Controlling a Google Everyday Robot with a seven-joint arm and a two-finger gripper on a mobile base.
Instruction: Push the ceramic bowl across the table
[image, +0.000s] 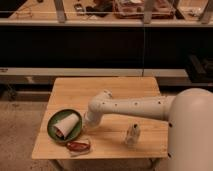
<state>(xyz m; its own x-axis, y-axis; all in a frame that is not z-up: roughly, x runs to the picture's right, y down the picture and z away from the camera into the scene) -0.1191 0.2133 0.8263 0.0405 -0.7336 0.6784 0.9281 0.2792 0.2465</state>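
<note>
The ceramic bowl (54, 124) is a shallow dark-green dish near the front left corner of the table (115, 90). A white cup (67, 125) lies on its side inside it. My gripper (85, 121) is low over the tabletop at the bowl's right rim, at the end of the white arm (130, 106) that reaches in from the right. It is mostly hidden behind the wrist, and it holds nothing that I can see.
A red and dark object (77, 146) lies near the table's front edge, just below the bowl. A small pale bottle-like item (132, 134) stands at the front right. A dark shelf unit runs behind the table.
</note>
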